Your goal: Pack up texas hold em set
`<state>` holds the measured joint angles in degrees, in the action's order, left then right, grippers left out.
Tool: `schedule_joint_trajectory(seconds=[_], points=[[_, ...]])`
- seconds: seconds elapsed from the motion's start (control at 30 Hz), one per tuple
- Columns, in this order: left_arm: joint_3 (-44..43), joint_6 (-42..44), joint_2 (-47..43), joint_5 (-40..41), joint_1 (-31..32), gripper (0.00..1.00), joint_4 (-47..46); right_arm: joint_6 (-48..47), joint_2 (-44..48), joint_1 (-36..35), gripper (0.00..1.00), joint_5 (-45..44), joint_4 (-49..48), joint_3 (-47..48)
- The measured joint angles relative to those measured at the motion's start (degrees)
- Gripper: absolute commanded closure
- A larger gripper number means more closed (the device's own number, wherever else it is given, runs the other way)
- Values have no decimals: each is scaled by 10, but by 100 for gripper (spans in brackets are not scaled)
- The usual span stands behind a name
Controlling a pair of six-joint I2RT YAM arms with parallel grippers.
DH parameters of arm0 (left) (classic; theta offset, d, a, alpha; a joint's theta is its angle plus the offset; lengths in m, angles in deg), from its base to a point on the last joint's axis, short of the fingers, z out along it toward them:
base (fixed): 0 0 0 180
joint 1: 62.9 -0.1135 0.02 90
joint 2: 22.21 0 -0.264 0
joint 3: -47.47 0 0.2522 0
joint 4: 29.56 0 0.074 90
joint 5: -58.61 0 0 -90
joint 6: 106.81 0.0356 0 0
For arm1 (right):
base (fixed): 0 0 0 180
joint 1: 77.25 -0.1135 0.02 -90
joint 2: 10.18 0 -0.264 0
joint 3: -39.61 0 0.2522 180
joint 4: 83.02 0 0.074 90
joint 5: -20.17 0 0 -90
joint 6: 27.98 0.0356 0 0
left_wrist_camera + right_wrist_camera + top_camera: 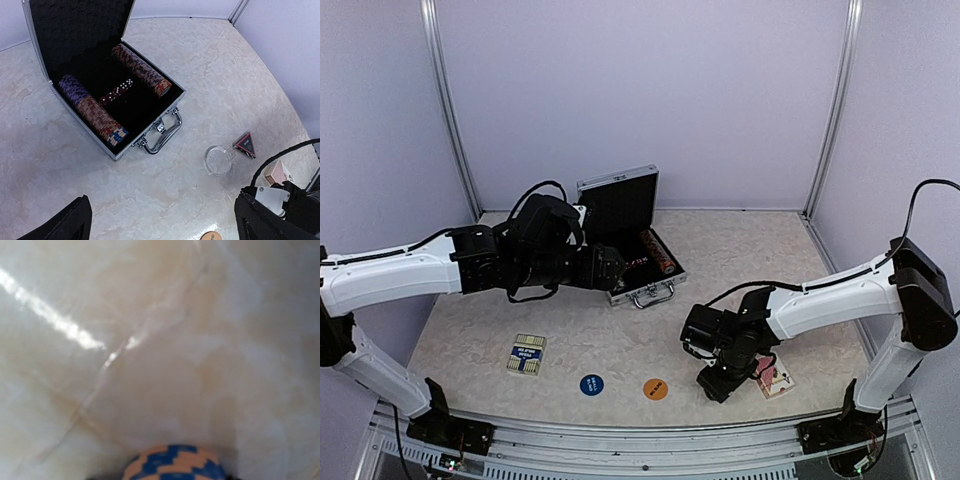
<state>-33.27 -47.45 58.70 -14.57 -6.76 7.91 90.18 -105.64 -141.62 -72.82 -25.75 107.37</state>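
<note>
Case point(620, 205) open. Left gripper point(161, 215) agape, empty. Right gripper point(714, 384) at chip point(175, 463), jaws about half open; chip to be centred before closure.

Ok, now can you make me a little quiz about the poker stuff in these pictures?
1. True or false: the silver case is shut.
2. What lies between the two chip rows inside the case? A) red dice B) a card deck C) a clear disc
3. What colour is the disc lying nearest the blue disc?
Key: 1 false, its lid stands up; 2 A; 3 orange, the orange disc.
</note>
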Motion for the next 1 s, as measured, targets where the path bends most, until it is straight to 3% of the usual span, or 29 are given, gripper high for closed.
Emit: schedule_joint_trajectory(seconds=[0.27, 0.7, 1.0], points=[[19, -9, -26, 2, 3, 1, 0, -2, 2, 1, 51, 5, 0, -3], [45, -30, -49, 13, 5, 1, -4, -14, -2, 2, 87, 3, 2, 1], [72, -50, -64, -4, -6, 1, -30, -15, 0, 2, 94, -6, 3, 5]])
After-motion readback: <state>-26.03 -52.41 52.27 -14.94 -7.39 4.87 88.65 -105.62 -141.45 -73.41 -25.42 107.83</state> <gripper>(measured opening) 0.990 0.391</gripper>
